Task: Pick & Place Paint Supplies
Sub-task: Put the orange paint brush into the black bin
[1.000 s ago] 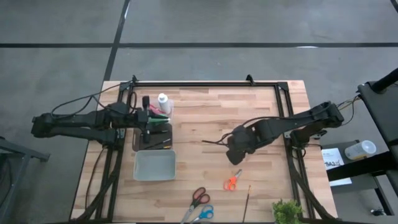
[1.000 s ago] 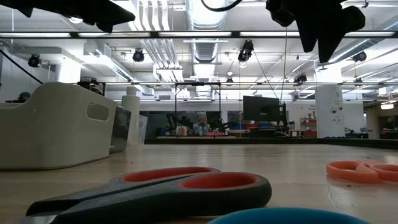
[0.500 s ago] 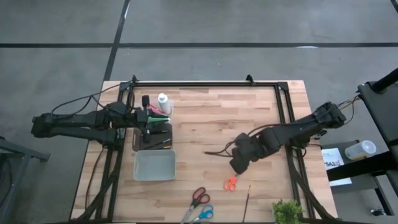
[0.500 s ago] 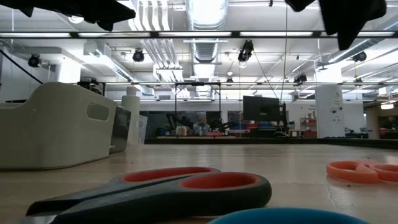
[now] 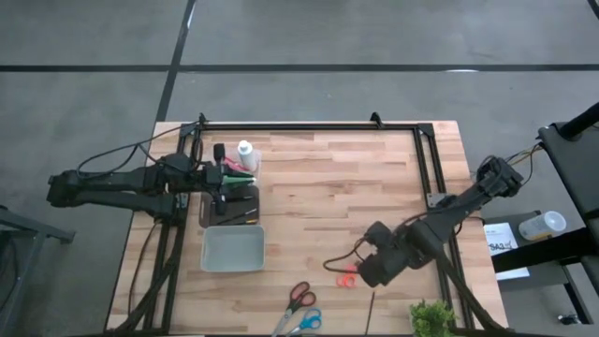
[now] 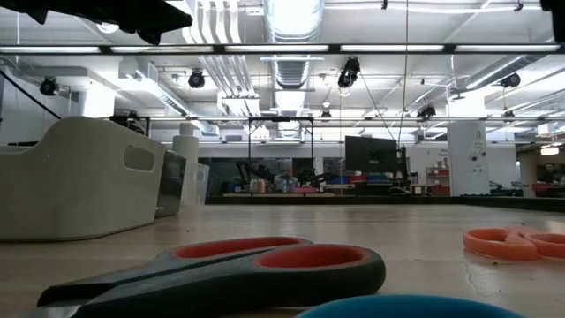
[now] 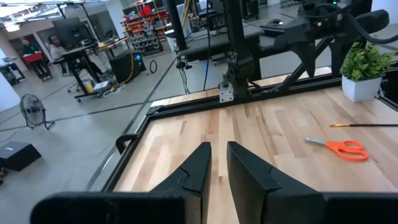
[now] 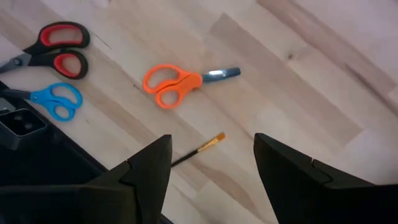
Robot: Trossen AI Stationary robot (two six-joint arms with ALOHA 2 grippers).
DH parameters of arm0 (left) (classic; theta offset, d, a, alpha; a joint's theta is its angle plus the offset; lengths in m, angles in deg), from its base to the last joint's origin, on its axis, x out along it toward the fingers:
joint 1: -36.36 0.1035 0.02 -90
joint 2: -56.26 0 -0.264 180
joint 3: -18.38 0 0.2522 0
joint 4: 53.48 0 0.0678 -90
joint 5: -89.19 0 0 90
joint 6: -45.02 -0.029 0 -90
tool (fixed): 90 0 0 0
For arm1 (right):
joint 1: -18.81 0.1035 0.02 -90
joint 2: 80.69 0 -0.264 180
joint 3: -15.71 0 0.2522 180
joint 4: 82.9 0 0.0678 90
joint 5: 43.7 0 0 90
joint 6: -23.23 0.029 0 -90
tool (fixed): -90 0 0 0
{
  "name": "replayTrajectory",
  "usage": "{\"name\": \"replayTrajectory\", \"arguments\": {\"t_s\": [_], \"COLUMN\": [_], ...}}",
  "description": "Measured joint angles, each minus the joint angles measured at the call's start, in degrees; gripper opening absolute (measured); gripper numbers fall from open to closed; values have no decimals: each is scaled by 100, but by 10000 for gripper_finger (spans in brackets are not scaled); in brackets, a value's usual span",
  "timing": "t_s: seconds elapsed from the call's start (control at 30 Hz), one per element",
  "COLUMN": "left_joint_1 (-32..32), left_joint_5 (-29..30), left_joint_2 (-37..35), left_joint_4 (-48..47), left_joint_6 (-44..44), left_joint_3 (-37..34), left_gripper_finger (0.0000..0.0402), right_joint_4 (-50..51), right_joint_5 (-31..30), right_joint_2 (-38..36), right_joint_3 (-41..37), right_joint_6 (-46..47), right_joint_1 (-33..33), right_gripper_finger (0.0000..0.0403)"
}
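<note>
Right gripper (image 8: pixel 211 163) is seen with its jaws about half open and nothing between them, held above the near part of the counter (image 5: pixel 318 187). Its opening is turned down toward a thin black-handled brush (image 8: pixel 200 147), which lies just beside the orange scissors (image 8: pixel 177 81) taken here as landmark. It is judged that the gripper is placed there to come down on this brush, the one paint supply lying apart from the others. Near the orange scissors, the red-and-black scissors (image 8: pixel 53 51) and the blue scissors (image 8: pixel 53 99) are found, and a small green plant (image 5: pixel 432 318) stands at the counter's corner.

Well apart from the orange scissors, across the counter, a pale empty bin (image 5: pixel 233 249) is set, probably as the place for the supplies. Beyond it a dark tray (image 5: pixel 245 198) is seen, and there the left gripper (image 7: pixel 217 165) waits, its jaws only a little apart and nothing visible between them. The white bottle (image 5: pixel 245 151) stands at the far side of this tray, with green and red items beside it, not clearly told.

No brand, label or writing can be read.
</note>
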Motion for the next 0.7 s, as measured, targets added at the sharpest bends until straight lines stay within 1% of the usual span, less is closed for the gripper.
{"name": "replayTrajectory", "arguments": {"t_s": [0.2, 0.33, 0.47, 0.7], "left_joint_1": [0, 0, 0, 0], "left_joint_5": [0, -2, 0, -1], "left_joint_2": [0, 0, 1, 0], "left_joint_4": [-11, -57, -257, -757], "left_joint_6": [-2, -4, -4, -6], "left_joint_3": [0, 0, 0, 0], "left_gripper_finger": [58, 58, 58, 58], "right_joint_4": [-67, -325, -590, -852], "right_joint_5": [-177, -556, -571, -523], "right_joint_2": [139, 318, 585, 1014], "right_joint_3": [0, 0, 0, 0], "right_joint_6": [653, 1199, 1555, 2047], "right_joint_1": [478, 875, 1146, 1388], "right_gripper_finger": [223, 223, 223, 223]}}
